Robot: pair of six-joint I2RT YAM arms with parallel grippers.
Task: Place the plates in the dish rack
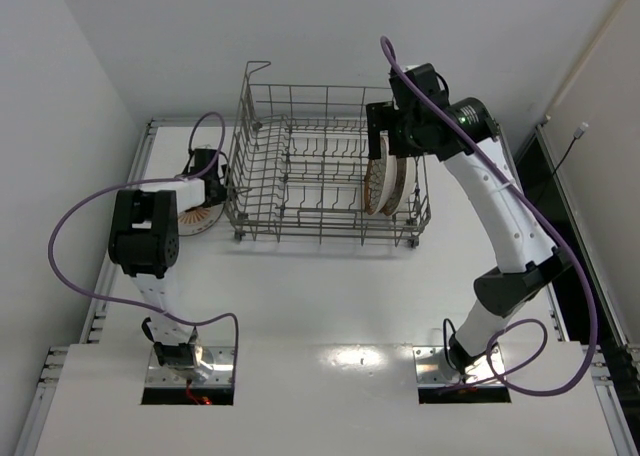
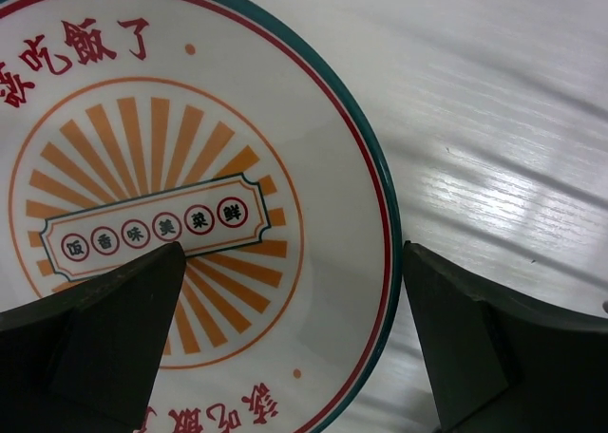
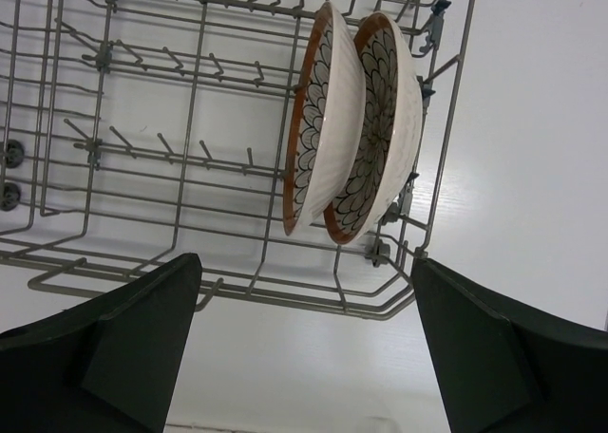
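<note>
Sunburst plate (image 2: pixel 180 158): rigid, slick, chippable ceramic, lying flat on the surface (image 1: pixel 320 306) at nine o'clock of the dish rack (image 1: pixel 330 238). Your left hand (image 2: pixel 292 291) gapes open astride its three-o'clock rim; pinch there.

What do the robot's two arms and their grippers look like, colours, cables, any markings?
Both the left arm and the right arm have white links with black joint housings. A purple cable loops loosely along each, from base to wrist. A small green light glows on the right arm's upper joint. The left gripper and right gripper carry broad, matte dark wedge-shaped fingers. Small white lettering shows beside the green light.
</note>
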